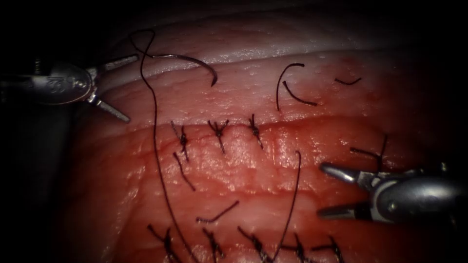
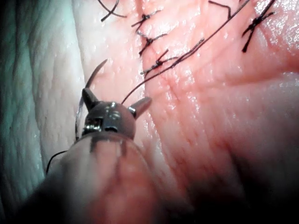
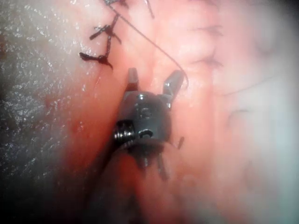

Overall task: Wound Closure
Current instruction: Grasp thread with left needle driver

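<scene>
Nothing is being held: the left tool [image 1: 108,86] and right tool [image 1: 336,191] are gaping. The needle [image 1: 187,62] is lying loose on the tissue [image 1: 243,160]; its thread [image 1: 156,146] risks being snagged.

Surgical training bench: pork tissue [image 1: 273,160] with stitched cut [image 1: 219,129], cut thread ends [image 1: 297,95] at 1 o'clock.
</scene>
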